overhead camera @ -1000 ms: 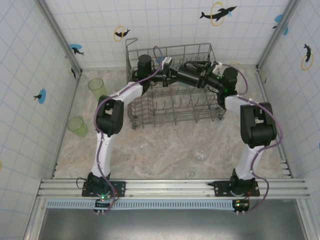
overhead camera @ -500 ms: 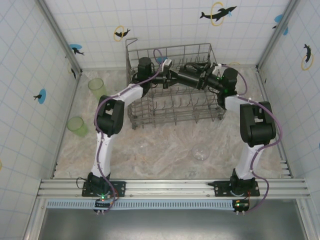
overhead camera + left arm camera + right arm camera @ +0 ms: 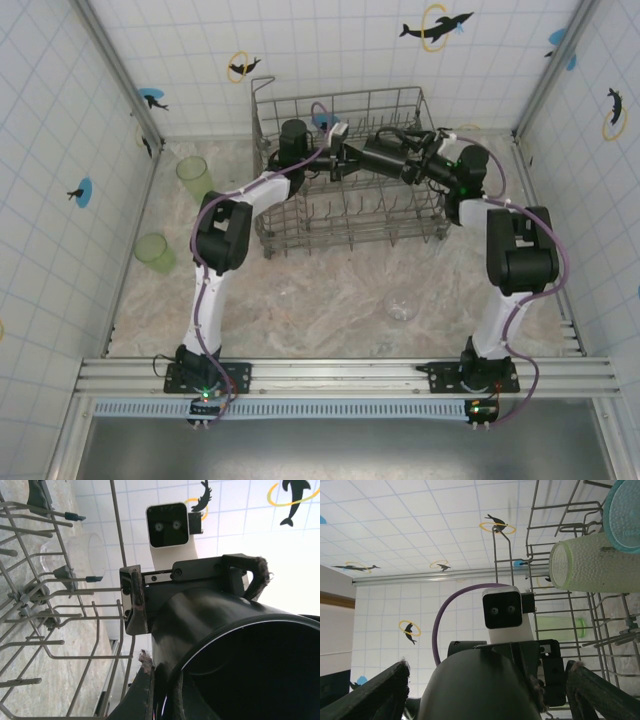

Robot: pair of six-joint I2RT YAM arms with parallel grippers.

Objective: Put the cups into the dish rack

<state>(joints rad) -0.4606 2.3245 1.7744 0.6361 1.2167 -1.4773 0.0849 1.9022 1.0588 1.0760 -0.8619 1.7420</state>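
We're seeing left gripper (image 3: 160, 682) clenching black mug (image 3: 220, 635) rim over dish rack (image 3: 345, 105) far side; right gripper (image 3: 487, 670) standing released, apparently not touching.

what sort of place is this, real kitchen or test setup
Probably a robot test cell, not a kitchen: white grid-patterned walls with dolphin stickers box in a marble-look table, two arms are bolted to a metal rail at its near edge, and a dish rack sits among loose cups.
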